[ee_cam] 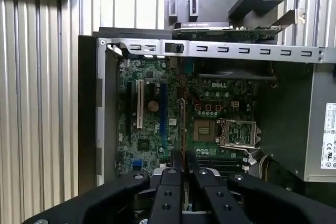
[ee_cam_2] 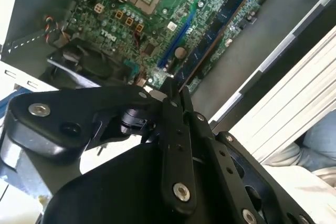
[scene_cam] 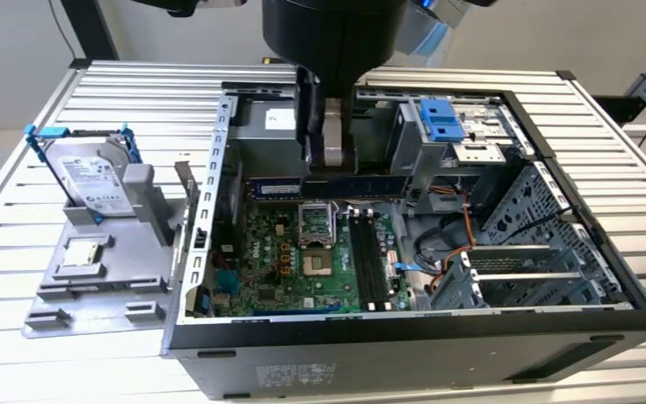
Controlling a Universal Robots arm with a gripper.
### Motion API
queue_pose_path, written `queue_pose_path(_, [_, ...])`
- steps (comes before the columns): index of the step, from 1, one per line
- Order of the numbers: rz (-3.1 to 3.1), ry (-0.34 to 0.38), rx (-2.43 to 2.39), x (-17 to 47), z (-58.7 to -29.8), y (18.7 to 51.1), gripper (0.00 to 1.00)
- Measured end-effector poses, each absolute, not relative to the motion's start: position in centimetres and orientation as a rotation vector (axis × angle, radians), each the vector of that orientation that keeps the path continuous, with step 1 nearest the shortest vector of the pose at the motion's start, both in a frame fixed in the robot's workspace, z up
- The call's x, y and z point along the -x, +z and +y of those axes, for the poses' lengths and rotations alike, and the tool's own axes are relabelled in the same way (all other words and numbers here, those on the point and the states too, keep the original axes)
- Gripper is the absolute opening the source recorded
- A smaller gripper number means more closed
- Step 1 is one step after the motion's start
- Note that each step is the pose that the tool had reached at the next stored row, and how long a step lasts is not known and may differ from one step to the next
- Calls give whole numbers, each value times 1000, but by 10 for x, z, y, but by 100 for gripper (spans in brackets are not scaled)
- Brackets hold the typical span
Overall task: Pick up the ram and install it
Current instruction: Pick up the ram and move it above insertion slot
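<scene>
The jaws pinch the ram (scene_cam: 373, 183) mid-length, edge-down over the motherboard (scene_cam: 267, 244), probably to leave its contact edge free; the memory slots (scene_cam: 368, 257) near the jaws run crosswise.

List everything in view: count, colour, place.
table: one, silver slatted, under everything
computer case: one, black and grey, open on the table
motherboard: one, green, inside the case
memory slots: a row, black, on the motherboard
hard drive: one, silver with blue bracket, on the stand
stand: one, grey, at the exterior view's left of the case
ram: one, dark blue, level above the motherboard
gripper: one, black, shut on the ram
</scene>
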State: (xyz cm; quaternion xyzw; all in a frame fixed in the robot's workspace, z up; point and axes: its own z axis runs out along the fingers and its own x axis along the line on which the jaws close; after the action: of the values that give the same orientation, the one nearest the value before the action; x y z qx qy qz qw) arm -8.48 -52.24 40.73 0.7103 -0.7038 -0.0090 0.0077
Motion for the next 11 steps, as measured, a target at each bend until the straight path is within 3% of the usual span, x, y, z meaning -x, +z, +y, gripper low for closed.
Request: queue_pose_path(11, [-2200,-28,-2221,49,-519,407,0])
